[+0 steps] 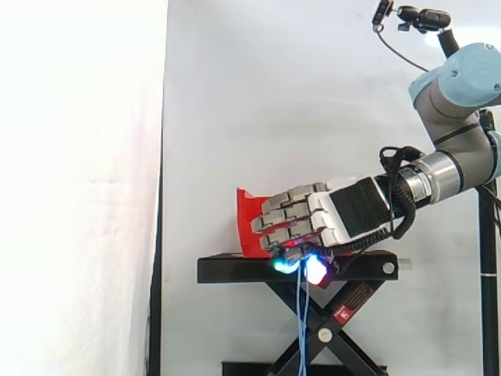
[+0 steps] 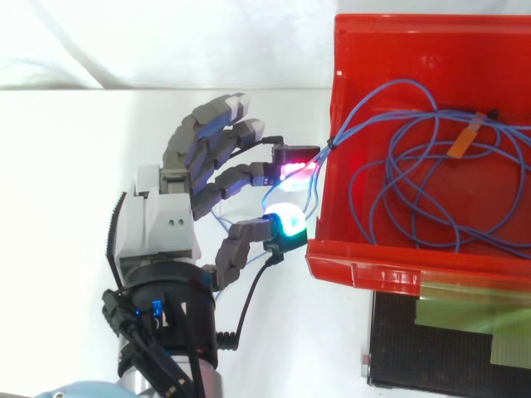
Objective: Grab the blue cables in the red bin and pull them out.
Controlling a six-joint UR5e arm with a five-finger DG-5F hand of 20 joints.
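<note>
Currently, thin blue cables [image 2: 365,106] lie looped in the glossy red plastic bin [image 2: 365,269]; strands cross its rim, pinched by the curled hand [image 2: 162,220], and hang vertically.

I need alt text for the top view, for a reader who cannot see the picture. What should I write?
Seen from above, the robot hand pinches a bundle of blue cables between glowing fingertips at the outer wall of a red bin. The rest of the cables lies coiled inside the bin, with a small orange tag on one strand.
</note>
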